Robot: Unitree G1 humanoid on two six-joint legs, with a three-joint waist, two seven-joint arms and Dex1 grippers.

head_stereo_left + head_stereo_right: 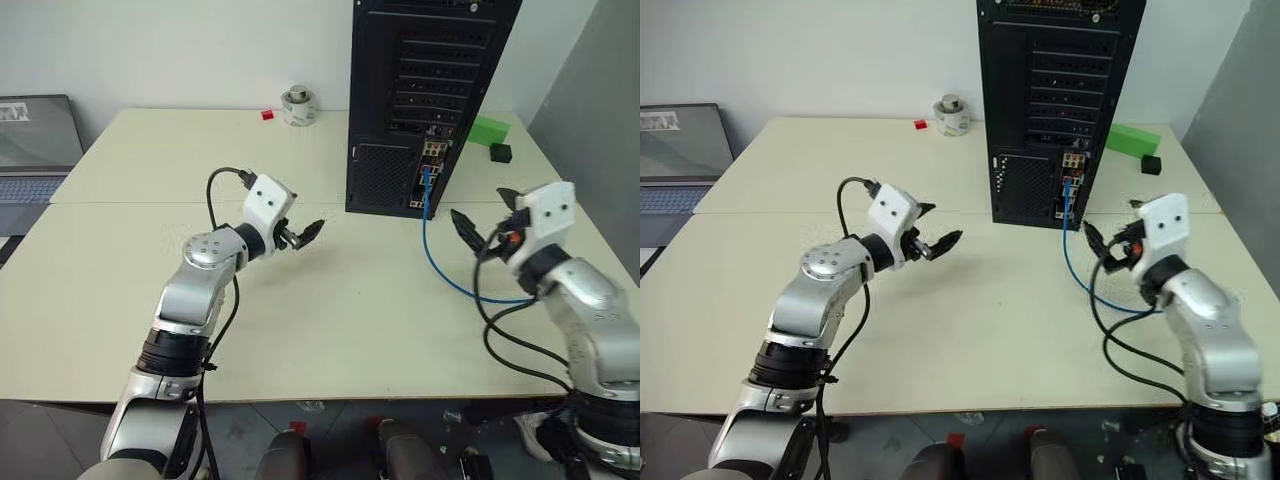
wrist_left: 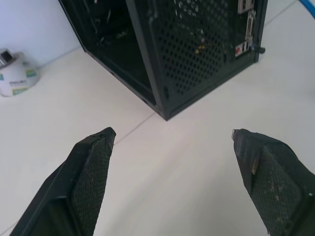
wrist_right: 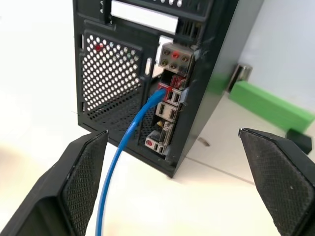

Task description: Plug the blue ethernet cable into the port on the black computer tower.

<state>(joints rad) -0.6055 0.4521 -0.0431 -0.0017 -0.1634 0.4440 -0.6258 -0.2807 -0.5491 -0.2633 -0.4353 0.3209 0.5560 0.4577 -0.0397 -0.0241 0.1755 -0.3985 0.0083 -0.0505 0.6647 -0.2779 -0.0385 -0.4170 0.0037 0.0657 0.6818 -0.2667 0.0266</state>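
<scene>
Blue ethernet cable (image 3: 129, 142) apparently in port (image 3: 167, 88)

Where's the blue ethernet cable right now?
The thin blue ethernet cable is plugged into the connector strip on the black metal computer tower, then trails over the beige table toward the robot's right.

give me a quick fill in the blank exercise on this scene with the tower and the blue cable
1. The blue ethernet cable runs up from the table into the port on the black computer tower, so it is ____ in.
2. The right gripper has its jaws ____, holding nothing.
3. The block lying on the table right of the tower is coloured ____.
4. The left gripper holds ____.

Missing words: plugged; open; green; nothing
</scene>
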